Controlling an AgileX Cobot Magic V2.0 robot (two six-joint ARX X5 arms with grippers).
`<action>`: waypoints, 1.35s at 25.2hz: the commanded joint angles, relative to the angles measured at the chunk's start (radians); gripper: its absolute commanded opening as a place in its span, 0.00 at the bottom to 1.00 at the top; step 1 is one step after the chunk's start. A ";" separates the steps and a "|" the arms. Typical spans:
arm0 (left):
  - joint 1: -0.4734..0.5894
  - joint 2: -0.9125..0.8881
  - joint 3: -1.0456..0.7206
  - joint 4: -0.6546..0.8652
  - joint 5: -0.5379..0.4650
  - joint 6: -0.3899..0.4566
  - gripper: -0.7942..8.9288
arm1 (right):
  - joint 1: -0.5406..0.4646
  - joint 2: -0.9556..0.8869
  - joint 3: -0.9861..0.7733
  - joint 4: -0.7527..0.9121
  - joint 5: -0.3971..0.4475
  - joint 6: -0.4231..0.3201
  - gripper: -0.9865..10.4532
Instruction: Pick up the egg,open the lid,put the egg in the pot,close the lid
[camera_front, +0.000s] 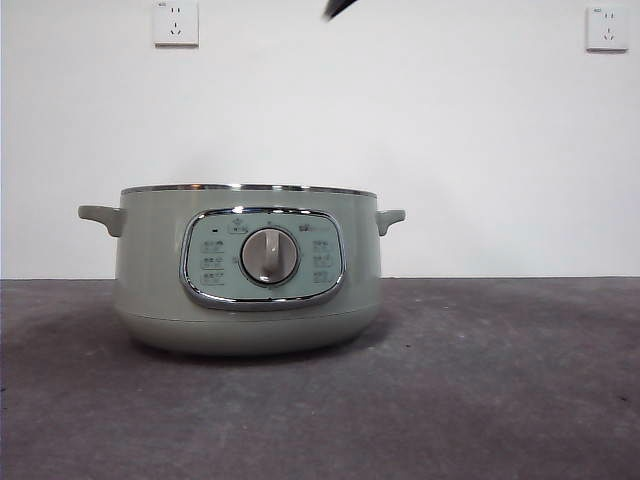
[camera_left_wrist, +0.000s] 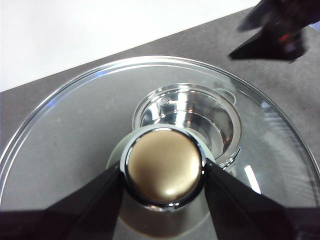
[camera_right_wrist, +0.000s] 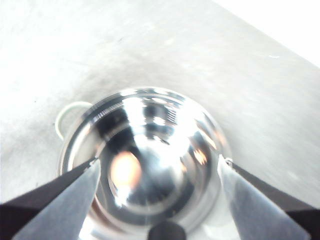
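The left gripper (camera_left_wrist: 163, 172) is closed on the lid (camera_left_wrist: 65, 135), held above the pot (camera_front: 150, 285), while the right gripper (camera_right_wrist: 160, 162) hangs wide open and empty over what seems the egg (camera_right_wrist: 125, 170) inside, so lowering the lid too early may strike it.

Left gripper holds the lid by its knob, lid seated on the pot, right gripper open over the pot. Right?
No: the lid is off the pot; the front view shows a bare rim. Left gripper grips the knob, right gripper open over the pot.
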 joint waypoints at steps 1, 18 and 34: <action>-0.015 0.010 0.013 0.066 0.012 -0.003 0.07 | -0.019 -0.035 -0.004 -0.058 -0.002 0.005 0.44; -0.171 0.374 0.013 0.279 0.071 0.014 0.07 | -0.063 -0.582 -0.232 -0.168 0.001 0.011 0.44; -0.260 0.634 0.013 0.431 -0.006 0.016 0.07 | -0.063 -0.978 -0.519 -0.168 0.126 0.061 0.44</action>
